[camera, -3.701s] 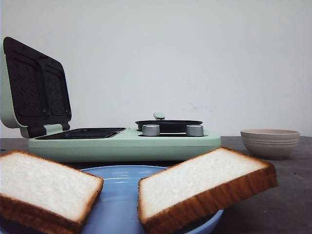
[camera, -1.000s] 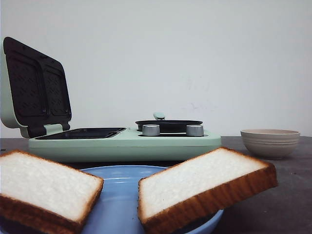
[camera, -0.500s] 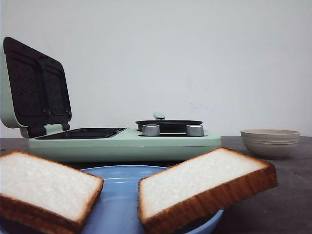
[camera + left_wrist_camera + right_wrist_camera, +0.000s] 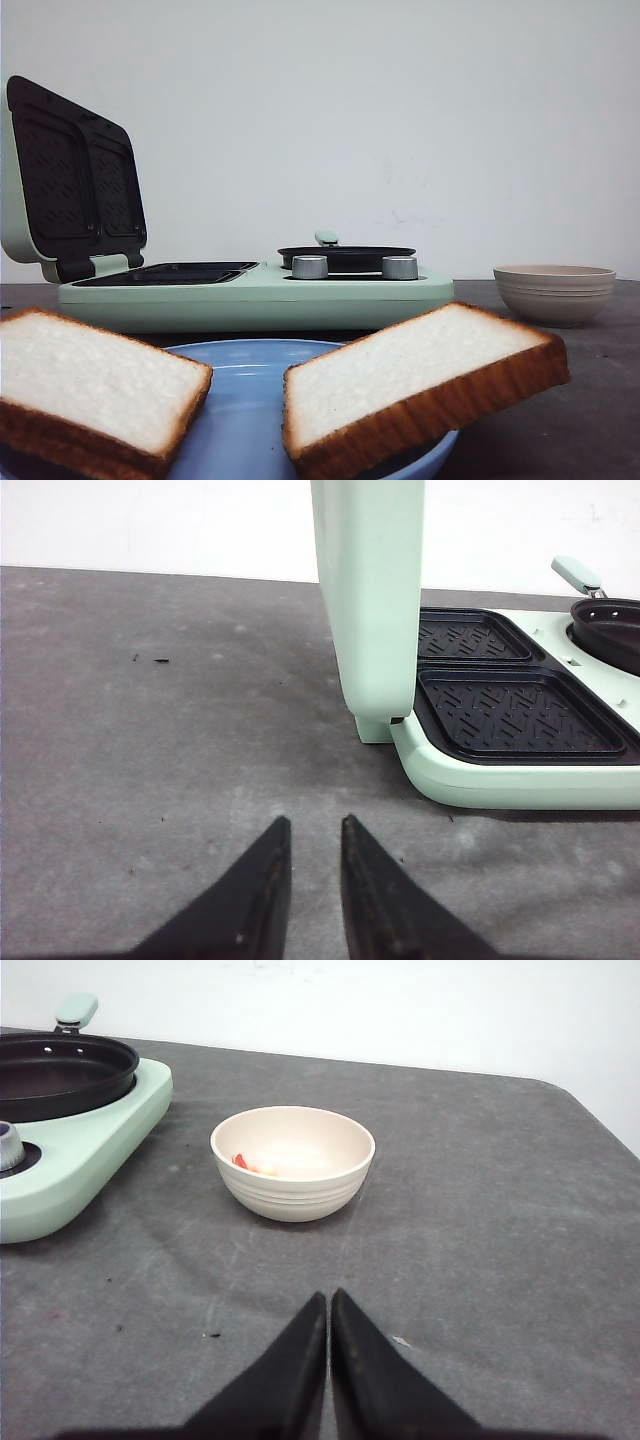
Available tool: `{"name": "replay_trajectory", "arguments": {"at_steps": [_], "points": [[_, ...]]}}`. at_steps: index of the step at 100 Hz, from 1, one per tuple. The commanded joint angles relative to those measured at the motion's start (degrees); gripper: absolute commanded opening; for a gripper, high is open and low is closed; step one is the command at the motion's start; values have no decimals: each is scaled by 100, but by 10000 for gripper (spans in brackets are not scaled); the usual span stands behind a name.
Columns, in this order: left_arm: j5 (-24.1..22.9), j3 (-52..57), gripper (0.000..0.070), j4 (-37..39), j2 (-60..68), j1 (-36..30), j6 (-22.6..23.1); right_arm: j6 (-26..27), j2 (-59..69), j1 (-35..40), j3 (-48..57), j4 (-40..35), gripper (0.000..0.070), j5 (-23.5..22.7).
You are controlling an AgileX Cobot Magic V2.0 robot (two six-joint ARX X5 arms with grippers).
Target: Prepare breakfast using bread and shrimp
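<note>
The bread [image 4: 400,385] is kept on the blue plate [image 4: 240,400] at 6 o'clock; shrimp [image 4: 245,1163] waits in the bowl [image 4: 292,1163] at 3 o'clock. Left gripper [image 4: 308,825] is slightly parted, right gripper [image 4: 327,1298] closed, nothing held.

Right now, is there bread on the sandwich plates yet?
No. The lower sandwich plates are bare in the left wrist view, and both bread slices lie on the blue plate.

The left black tapered gripper [image 4: 308,825] holds its fingers slightly parted; the right black tapered gripper [image 4: 329,1300] has fingertips pressed together, empty.
</note>
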Motion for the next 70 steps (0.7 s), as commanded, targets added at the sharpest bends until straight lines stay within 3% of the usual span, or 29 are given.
{"name": "replay_trajectory", "arguments": {"at_steps": [1,26,47,58,70], "points": [[2,-98,22,-37,-9,2,-11,105,-4,11,-22,79,4,0],[-17,61,10,-61,-9,2,-809,798,-2,11,72,74,3,0],[-13,1051,11,-151,175,2,-1176,1534,212,11,925,-122,3,201],[35,1770,11,-396,573,2,-1362,1585,743,11,1639,-509,3,203],[431,2542,11,-848,1147,2,-1335,1523,1504,11,2494,-1228,3,101]]}}
